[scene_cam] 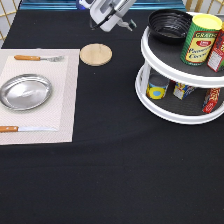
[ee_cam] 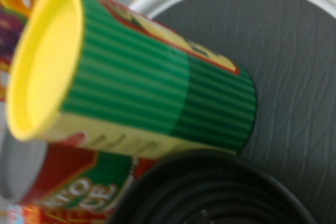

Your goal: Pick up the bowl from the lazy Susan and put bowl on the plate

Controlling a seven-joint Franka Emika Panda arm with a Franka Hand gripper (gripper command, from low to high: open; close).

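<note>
The black ribbed bowl (scene_cam: 170, 24) sits on the top shelf of the white two-tier lazy Susan (scene_cam: 165, 114), at the exterior view's upper right. It also shows close up in the wrist view (ee_cam: 210, 195). The silver plate (scene_cam: 25, 91) lies empty on a pale placemat at the exterior view's left. My gripper (scene_cam: 112, 24) hangs at the exterior view's top, left of the bowl and apart from it, above the table. Its fingers are open and hold nothing.
A green can with a yellow lid (scene_cam: 200, 39) (ee_cam: 150, 85) and a red carton (scene_cam: 217, 50) stand beside the bowl. A can and two boxes stand on the lower shelf. A wooden coaster (scene_cam: 95, 54) lies below the gripper. A fork (scene_cam: 37, 58) and a knife (scene_cam: 20, 129) flank the plate.
</note>
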